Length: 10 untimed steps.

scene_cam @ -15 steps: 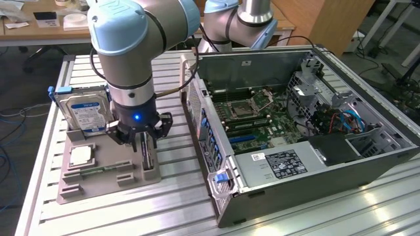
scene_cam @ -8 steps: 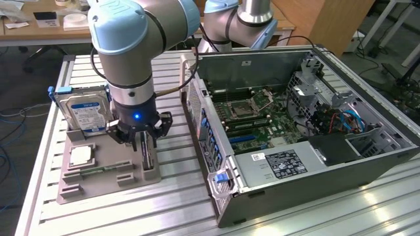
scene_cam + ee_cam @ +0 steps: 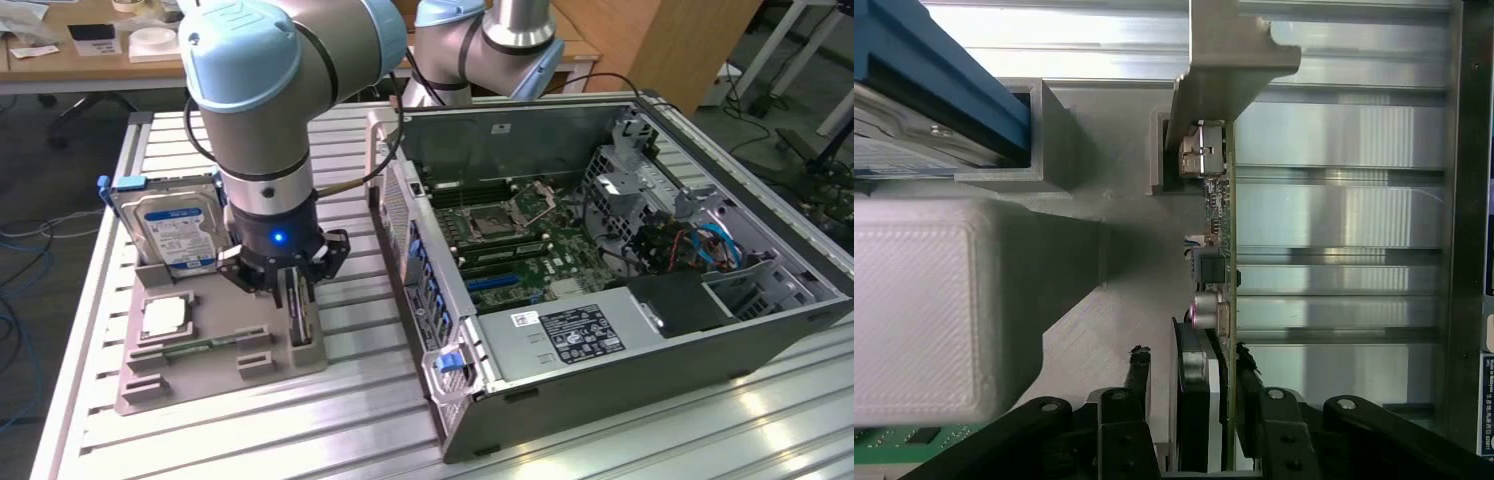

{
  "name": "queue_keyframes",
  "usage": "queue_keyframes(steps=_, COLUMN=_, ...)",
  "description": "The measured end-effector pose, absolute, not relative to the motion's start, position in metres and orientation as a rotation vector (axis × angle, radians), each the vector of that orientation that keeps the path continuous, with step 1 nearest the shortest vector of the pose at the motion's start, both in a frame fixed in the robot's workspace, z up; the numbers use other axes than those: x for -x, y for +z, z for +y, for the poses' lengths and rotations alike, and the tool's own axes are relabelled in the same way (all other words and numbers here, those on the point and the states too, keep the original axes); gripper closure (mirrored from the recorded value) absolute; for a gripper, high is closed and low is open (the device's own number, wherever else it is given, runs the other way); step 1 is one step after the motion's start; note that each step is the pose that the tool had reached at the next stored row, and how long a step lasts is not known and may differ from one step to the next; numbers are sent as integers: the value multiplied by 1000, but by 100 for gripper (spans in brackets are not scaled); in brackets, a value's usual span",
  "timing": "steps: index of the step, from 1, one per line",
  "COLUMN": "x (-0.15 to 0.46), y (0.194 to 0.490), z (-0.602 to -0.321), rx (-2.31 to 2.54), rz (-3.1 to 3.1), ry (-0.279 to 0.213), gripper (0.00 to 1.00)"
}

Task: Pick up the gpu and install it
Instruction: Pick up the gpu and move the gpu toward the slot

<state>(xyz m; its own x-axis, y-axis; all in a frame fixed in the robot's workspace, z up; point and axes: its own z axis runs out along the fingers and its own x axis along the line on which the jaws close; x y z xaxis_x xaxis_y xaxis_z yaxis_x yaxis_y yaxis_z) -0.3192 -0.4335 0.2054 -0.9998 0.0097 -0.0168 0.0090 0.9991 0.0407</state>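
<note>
Hard drive (image 3: 167, 232): on edge in its holder, far on the exterior view's left.
Tray (image 3: 200, 378): grey fixture flat on the slatted table (image 3: 667, 440); processor chip (image 3: 163, 318) lying in it just beside the drive.
Gripper (image 3: 294, 290): down over the tray's slot on the exterior view's right, arm vertical above it.
Claw: apart; fingers (image 3: 1139, 385) either side of the card, a sliver of gap on the fan side in the wrist view; not clamped.
gpu (image 3: 303, 322): upright on edge in that tray slot, between the fingers; unlifted.
Computer case (image 3: 641, 375): open, near the tray; motherboard (image 3: 527, 255) exposed.
Step, as judged: pick-up, at the grasp; install not begun.
Needs, as judged: a square squeeze on both card faces without crushing the fan; a straight pull clear of the slot walls.
</note>
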Motion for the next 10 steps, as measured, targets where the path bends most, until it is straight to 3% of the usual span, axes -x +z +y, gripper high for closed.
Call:
queue_keyframes(steps=5, x=319, y=205, z=-434, rx=-15, rz=3124, ry=64, gripper=57)
queue_keyframes(steps=6, x=319, y=205, z=-434, rx=-14, rz=3124, ry=64, gripper=64)
queue_keyframes(steps=10, x=319, y=205, z=-434, rx=-15, rz=3124, ry=63, gripper=66)
